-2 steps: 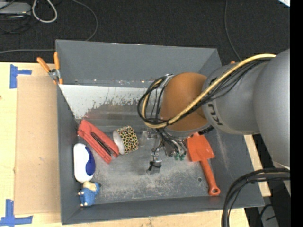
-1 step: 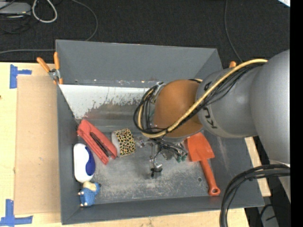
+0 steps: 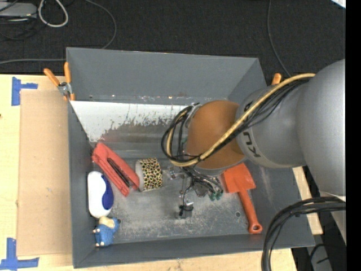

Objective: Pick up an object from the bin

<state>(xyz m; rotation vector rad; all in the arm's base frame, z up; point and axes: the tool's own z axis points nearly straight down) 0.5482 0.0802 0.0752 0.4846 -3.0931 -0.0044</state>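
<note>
My gripper [image 3: 185, 208] hangs below the arm's orange cover, low over the bare grey floor in the middle of the bin. A short leopard-print roll [image 3: 150, 174] lies just to its upper left, apart from it. An orange plastic shovel [image 3: 241, 184] lies to its right, blade partly under the arm and handle pointing toward the bin's front right corner. Nothing shows in the gripper.
A red stapler lies slanted at the left, beside a white and blue bottle-like thing [image 3: 100, 193]. A small blue and yellow toy [image 3: 106, 230] sits in the front left corner. The arm covers the bin's right middle.
</note>
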